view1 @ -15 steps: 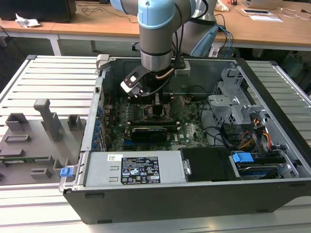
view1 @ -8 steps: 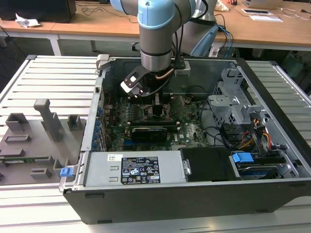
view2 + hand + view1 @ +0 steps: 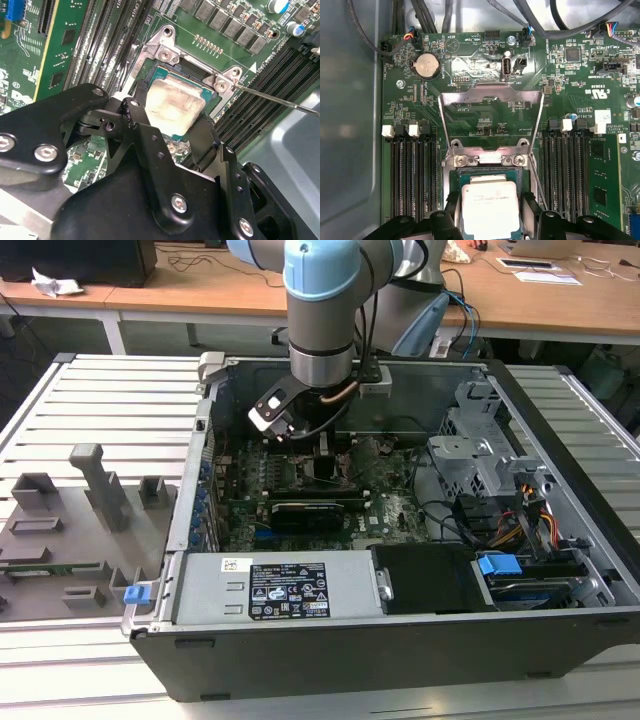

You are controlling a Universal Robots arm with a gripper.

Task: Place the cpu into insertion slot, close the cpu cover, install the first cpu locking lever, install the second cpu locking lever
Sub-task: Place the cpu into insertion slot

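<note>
Looking at both wrist views, you find the fingers (image 3: 134, 112) open on opposite sides of the cpu (image 3: 490, 210), which sits between them in the insertion slot (image 3: 162, 50). Just beyond the fingers, the cpu cover (image 3: 491, 92) stands swung open.

cpu (image 3: 489, 212) cut by first wrist view's edge; insertion slot (image 3: 470, 173) mostly covered

Probably a lab: desks (image 3: 200, 295), opened computer (image 3: 400, 650)
</note>
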